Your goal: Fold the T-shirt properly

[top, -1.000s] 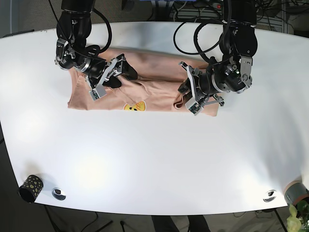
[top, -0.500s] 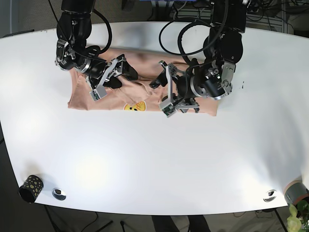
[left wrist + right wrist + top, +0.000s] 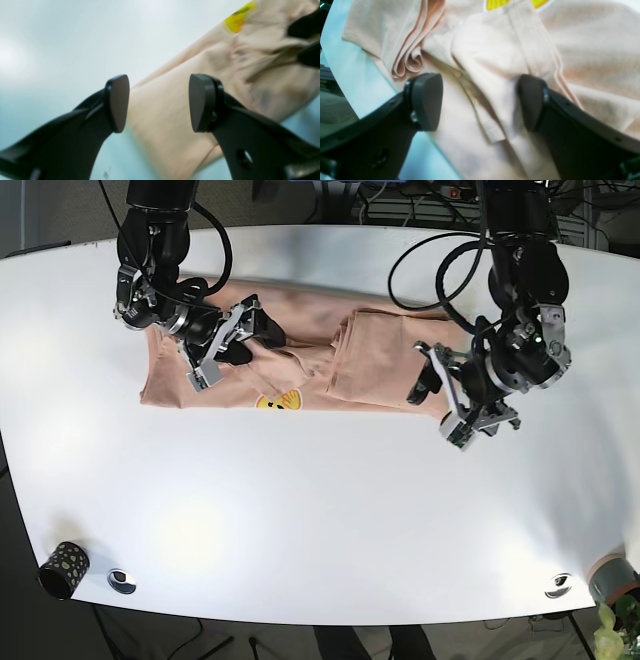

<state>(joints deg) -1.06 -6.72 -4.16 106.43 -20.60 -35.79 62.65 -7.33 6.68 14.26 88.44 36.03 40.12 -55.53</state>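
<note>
The peach T-shirt point(image 3: 300, 350) lies across the far middle of the white table point(image 3: 320, 510), with a yellow print point(image 3: 278, 401) at its front edge. Its right part is folded over into a flap point(image 3: 372, 358). My right gripper point(image 3: 235, 340) is open and presses down on the shirt's left half; in the right wrist view the right gripper point(image 3: 480, 101) straddles a ridge of the T-shirt point(image 3: 495, 75). My left gripper point(image 3: 442, 408) stands open at the shirt's right end. In the left wrist view the left gripper point(image 3: 160, 103) holds nothing, with the T-shirt point(image 3: 175, 120) below it.
A black dotted cup point(image 3: 64, 568) stands at the front left corner beside a small metal disc point(image 3: 122, 580). A second disc point(image 3: 558, 585) and a grey roll point(image 3: 612, 576) sit at the front right. Cables hang behind the table's far edge.
The left arm swept left over the shirt, laying its right part over as a flap, then drew back to the right end with open jaws. The right arm stayed put.
</note>
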